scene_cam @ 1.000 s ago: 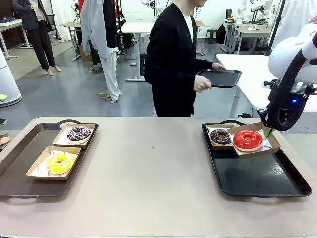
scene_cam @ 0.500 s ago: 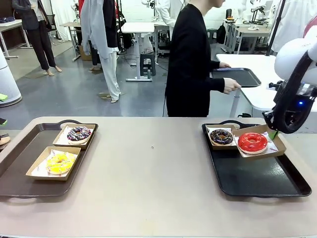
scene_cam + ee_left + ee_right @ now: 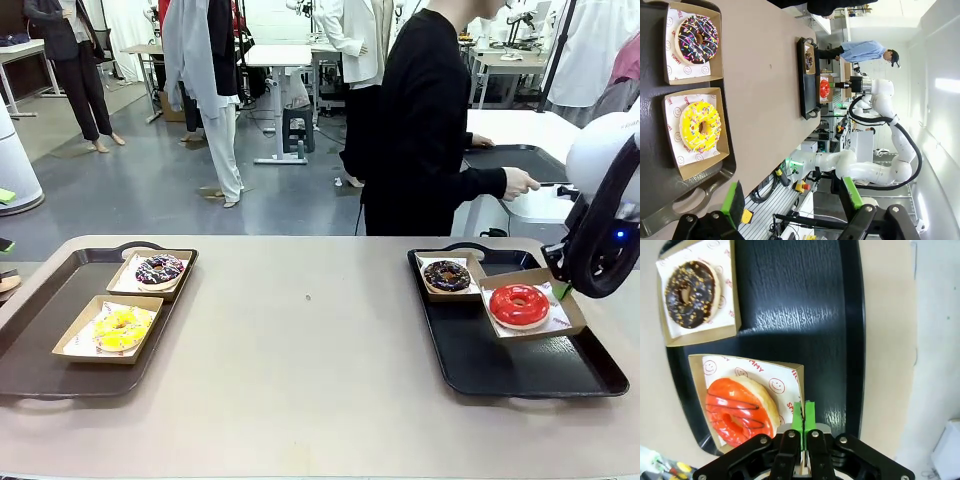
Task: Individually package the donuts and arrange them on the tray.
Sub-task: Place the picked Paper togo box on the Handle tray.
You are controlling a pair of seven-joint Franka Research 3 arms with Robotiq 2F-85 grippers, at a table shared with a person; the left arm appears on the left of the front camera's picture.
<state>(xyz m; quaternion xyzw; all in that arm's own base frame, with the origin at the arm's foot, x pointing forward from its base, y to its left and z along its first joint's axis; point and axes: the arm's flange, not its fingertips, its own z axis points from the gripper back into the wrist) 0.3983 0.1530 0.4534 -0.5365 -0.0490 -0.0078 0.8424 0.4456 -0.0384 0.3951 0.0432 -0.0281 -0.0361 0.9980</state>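
My right gripper (image 3: pixel 565 291) (image 3: pixel 803 416) is shut on the edge of a brown cardboard box (image 3: pixel 796 374) that holds the red donut (image 3: pixel 519 304) (image 3: pixel 739 408), over the right side of the black tray (image 3: pixel 530 365) (image 3: pixel 795 295). On the same tray, to the left, a chocolate donut (image 3: pixel 447 275) (image 3: pixel 690 286) lies in its own box. My left gripper (image 3: pixel 792 199) stands open off beside the left tray (image 3: pixel 30 345) (image 3: pixel 652 165). That tray carries the sprinkled chocolate donut (image 3: pixel 160 269) (image 3: pixel 699 38) and the yellow donut (image 3: pixel 122 328) (image 3: pixel 700 126), each in a box.
A person in black (image 3: pixel 430 120) walks behind the table's far edge, carrying a dark tray (image 3: pixel 520 160) toward a white table (image 3: pixel 520 125) at the back right. The tan tabletop (image 3: pixel 310 330) lies bare between the two trays.
My right gripper has drawn the red donut's box to the right and nearer, away from the chocolate donut's box. The person has walked to the right with the tray.
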